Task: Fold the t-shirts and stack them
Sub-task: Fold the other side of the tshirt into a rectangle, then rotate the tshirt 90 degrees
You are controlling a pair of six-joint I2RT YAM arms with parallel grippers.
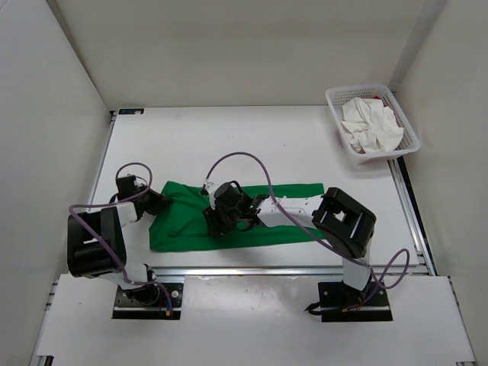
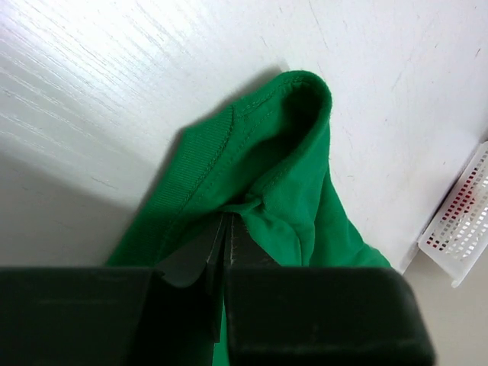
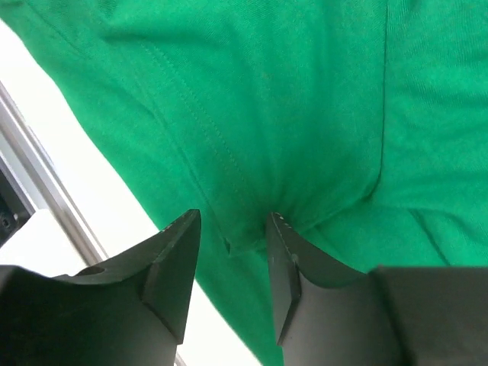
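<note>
The green t-shirt (image 1: pixel 179 225) lies flattened on the white table (image 1: pixel 305 145) between the two arms. It is thin, soft knit cloth, light and floppy, so a stitched hem or the ribbed collar is probably the best place to hold. The left gripper (image 2: pixel 227 229) is closed, pinching a small fold near the collar, while the right gripper (image 3: pixel 231 225) stands partly open astride a hem ridge, gripping nothing.

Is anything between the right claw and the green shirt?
Nothing visible. The right claw sits open on the green t-shirt, a cloth ridge between its jaws. The left claw grips the shirt's edge.
</note>
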